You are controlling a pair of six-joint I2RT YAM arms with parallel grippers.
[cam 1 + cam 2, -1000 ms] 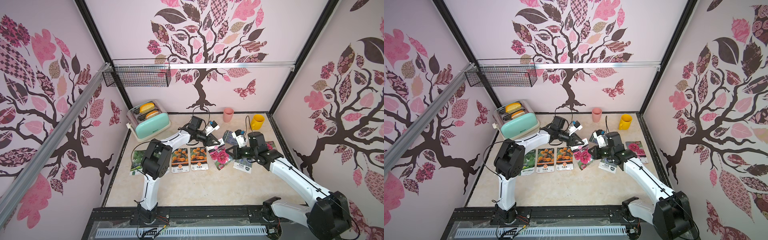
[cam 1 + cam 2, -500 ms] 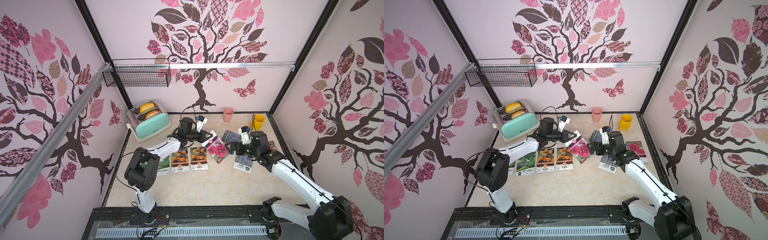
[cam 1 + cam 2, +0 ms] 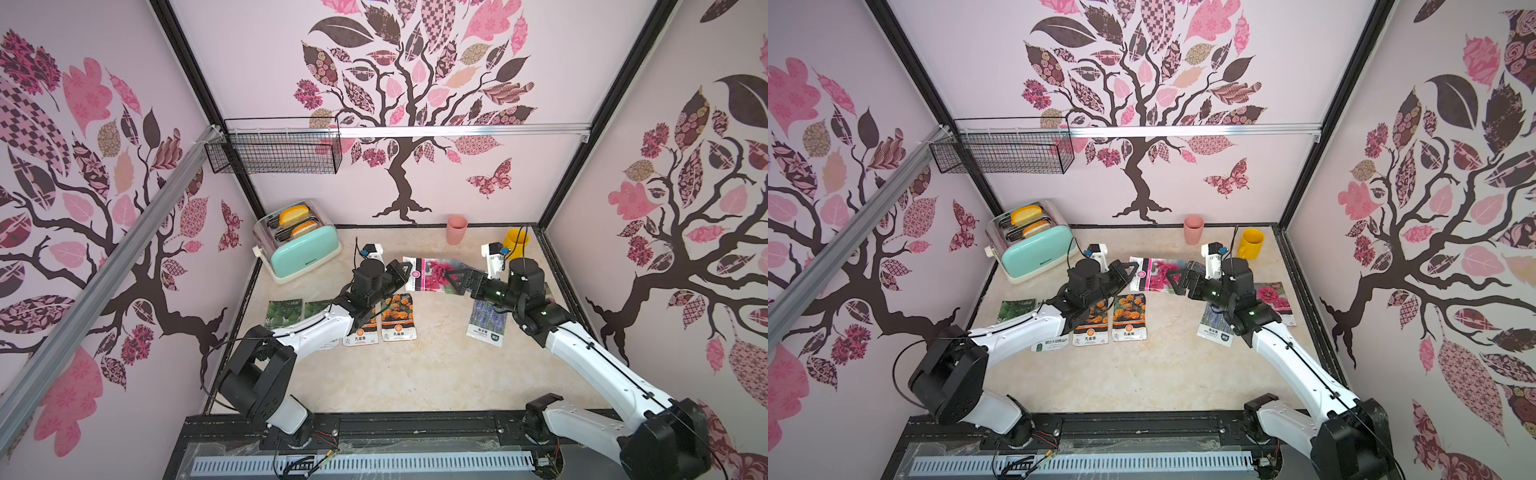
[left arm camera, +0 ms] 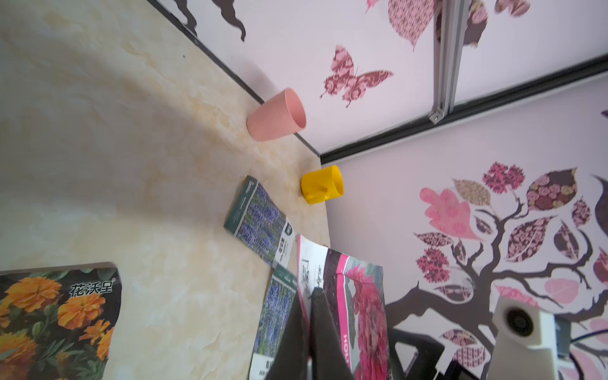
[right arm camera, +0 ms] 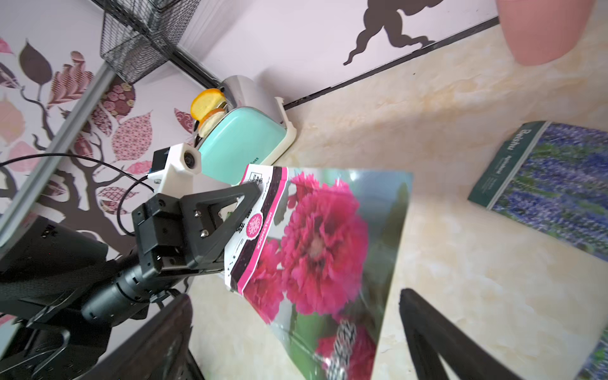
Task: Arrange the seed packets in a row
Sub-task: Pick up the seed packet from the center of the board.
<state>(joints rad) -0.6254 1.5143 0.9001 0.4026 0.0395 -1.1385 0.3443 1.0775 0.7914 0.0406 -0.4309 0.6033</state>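
above table (image 3: 415, 374): left tool (image 3: 406, 271) pinches magenta packet (image 3: 434, 275) by label end; right tool (image 3: 453, 282) spread wide.

The left fingers (image 3: 400, 270) pinch the magenta packet (image 3: 434, 277) in midair.

Two green gourd packets (image 3: 284, 314) and two orange marigold packets (image 3: 399, 318) lie flat side by side in a row, white label strips toward the front. A magenta flower packet (image 3: 434, 275) hangs above the table, pinched at its label end by the left gripper (image 3: 405, 270). A lavender packet (image 3: 487, 322) lies right of the row, a second lavender packet (image 4: 260, 217) farther back, and a second magenta packet (image 3: 1273, 300) at the far right.
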